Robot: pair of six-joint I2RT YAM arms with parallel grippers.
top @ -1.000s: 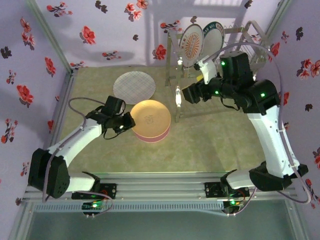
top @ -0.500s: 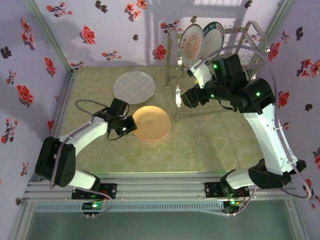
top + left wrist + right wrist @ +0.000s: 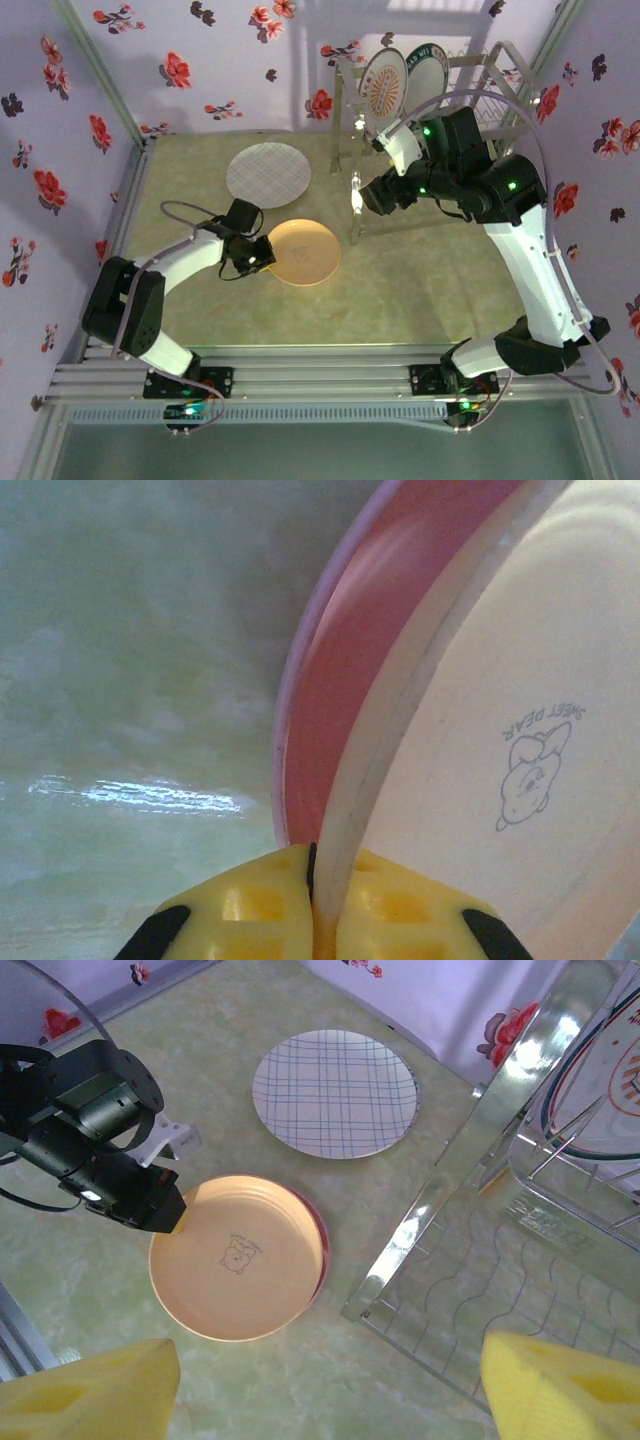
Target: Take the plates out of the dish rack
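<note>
Robot lab test cell, not a real kitchen: floral-print panel walls [image 3: 200, 100] box in a green marbled surface [image 3: 420, 290]; left arm [image 3: 180, 265] and right arm [image 3: 535, 270] bolted to aluminium rail [image 3: 320, 362].

arms [image 3: 545, 275]: white links, black joints | LEDs [image 3: 512, 185]: green | cables [image 3: 180, 204]: grey | tool fingers [image 3: 90, 1390]: yellow

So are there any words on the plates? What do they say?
"SWEET BEAR" (a bit blurry, so this is my best reading): printed above a little bear drawing on the yellow plate.
Lettering on the rim of the green-rimmed plate in the dish rack: too small to read.
Nothing else is readable.
</note>
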